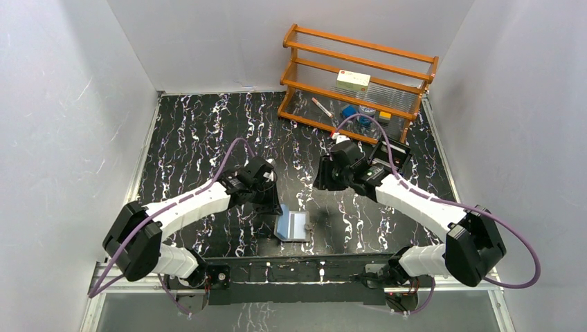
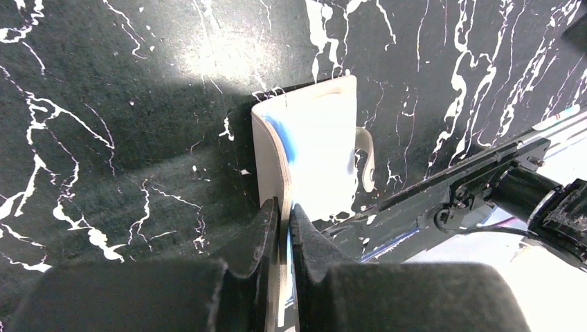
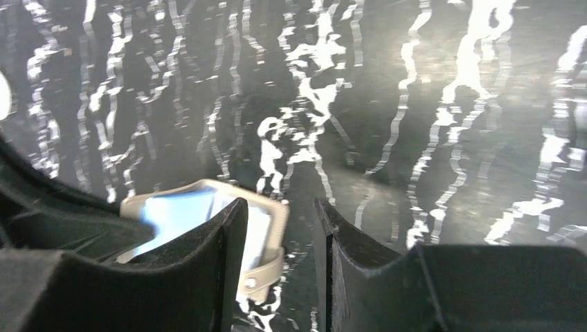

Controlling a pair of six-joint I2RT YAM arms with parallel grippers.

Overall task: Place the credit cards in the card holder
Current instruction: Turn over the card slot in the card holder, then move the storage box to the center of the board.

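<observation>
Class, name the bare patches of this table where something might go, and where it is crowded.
Bare: the table at far left, from its left edge to the wooden rack; also right of the card holder. Crowded: by the rack.

The card holder (image 1: 293, 225) lies front-centre on the table (image 1: 194, 138); rack (image 1: 360, 44) stands back right, well apart
</observation>
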